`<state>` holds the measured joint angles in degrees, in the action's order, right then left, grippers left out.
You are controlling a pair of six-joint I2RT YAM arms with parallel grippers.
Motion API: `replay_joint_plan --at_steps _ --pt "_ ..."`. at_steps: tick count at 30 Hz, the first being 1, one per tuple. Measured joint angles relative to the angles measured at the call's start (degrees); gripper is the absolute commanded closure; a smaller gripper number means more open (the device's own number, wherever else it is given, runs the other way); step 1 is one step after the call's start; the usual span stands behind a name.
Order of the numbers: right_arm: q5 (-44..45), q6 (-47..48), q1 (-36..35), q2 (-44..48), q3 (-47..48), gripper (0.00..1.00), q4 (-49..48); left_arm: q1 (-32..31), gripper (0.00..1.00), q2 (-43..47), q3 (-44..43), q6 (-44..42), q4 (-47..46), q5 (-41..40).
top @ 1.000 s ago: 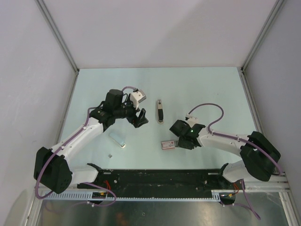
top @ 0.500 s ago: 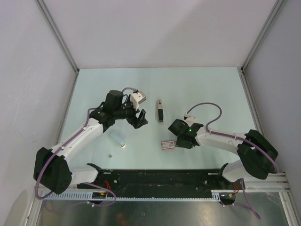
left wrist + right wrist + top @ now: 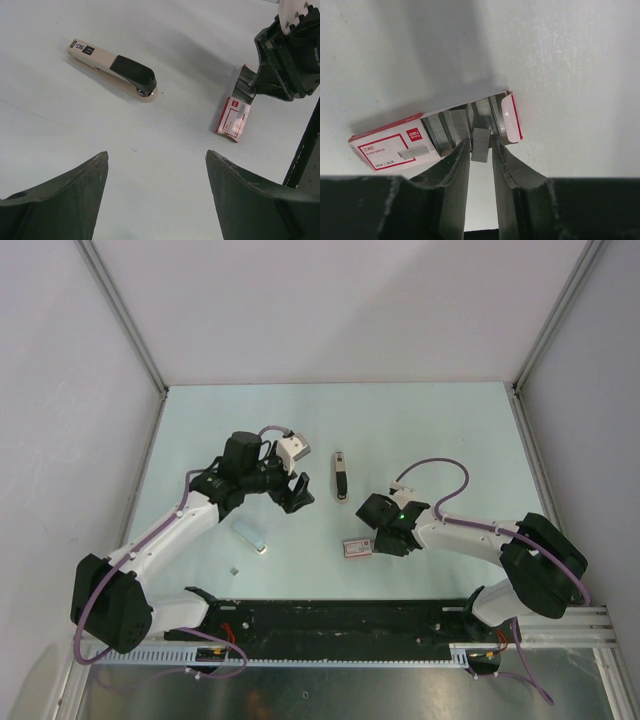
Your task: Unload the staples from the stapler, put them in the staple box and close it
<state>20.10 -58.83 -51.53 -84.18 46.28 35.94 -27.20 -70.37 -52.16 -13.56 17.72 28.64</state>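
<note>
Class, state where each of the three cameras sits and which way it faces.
Top external: above and behind, looking down on the pale table; left arm and right arm show.
Left wrist: raised, facing the beige-and-black stapler; open left tool shows.
Right wrist: looking down on the red-and-white cardboard staple box; right tool is closing around a grey staple strip.
Shared: both wrist views show that box.
</note>
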Motion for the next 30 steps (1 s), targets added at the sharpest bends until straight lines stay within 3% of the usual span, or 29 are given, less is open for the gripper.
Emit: replay_joint_plan --at_steps 11,30 --pt "0.0 0.0 0.0 0.0 0.0 0.85 0.0 0.0 0.17 0.0 0.3 0.0 0.0 0.0" --pt "1.3 0.9 -1.2 0.3 0.1 0.88 -0.3 0.0 0.17 0.0 0.8 -0.1 0.0 0.0"
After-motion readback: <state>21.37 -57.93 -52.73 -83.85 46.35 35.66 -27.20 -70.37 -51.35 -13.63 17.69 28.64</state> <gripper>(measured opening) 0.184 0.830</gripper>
